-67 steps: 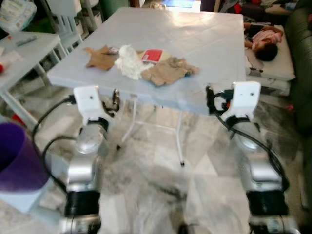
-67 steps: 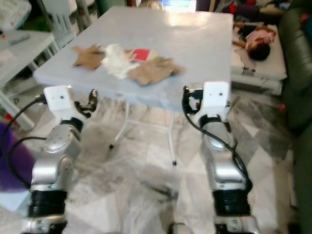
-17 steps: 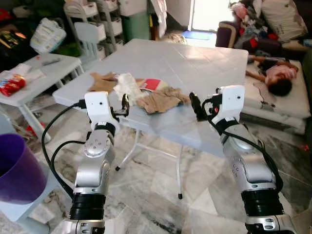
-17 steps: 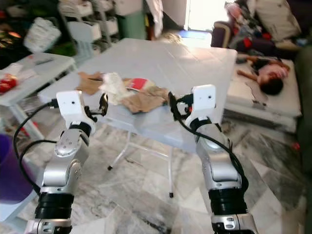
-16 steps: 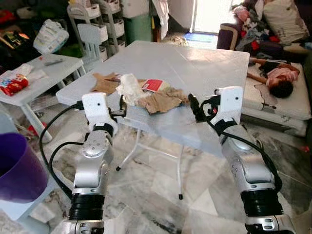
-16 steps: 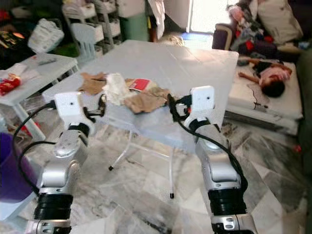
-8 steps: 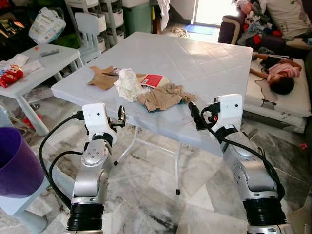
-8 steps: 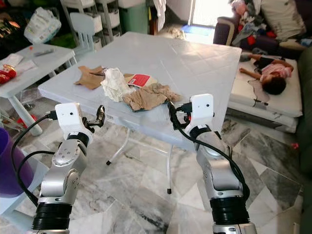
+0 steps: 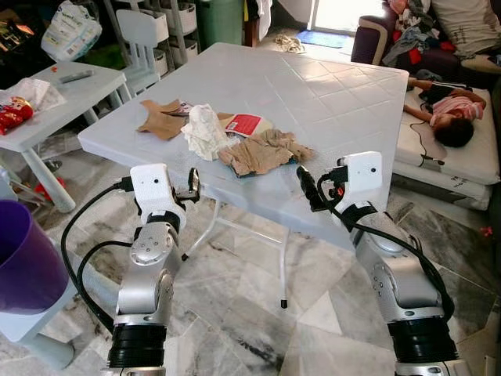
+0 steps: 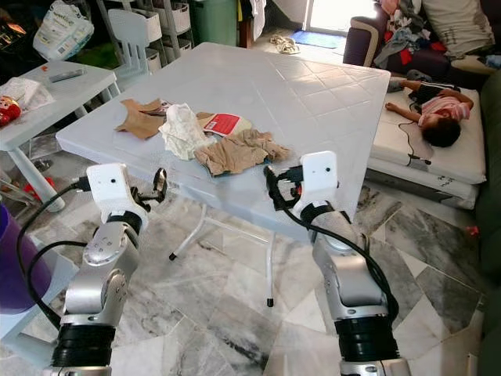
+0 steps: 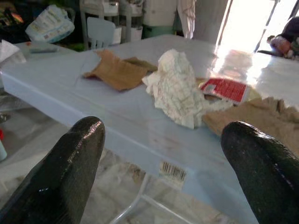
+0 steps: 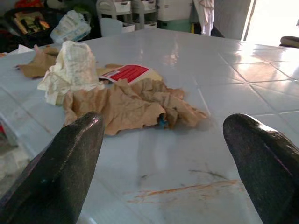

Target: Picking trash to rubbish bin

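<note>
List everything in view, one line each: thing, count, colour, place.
Table: one, white, ahead of the robot.
Crumpled brown paper: one, brown, near the table's front edge.
Crumpled white paper: one, white, left of the brown paper.
Red packet: one, red, behind the two.
Flat brown paper: one, brown, table's left side.
Bin: one, purple, on a small chair at left.
Small table: one, white, far left.
Person: one, lying on a mattress at right.
Left gripper: one, black, open, before the table edge.
Right gripper: one, black, open, at the table edge.
</note>
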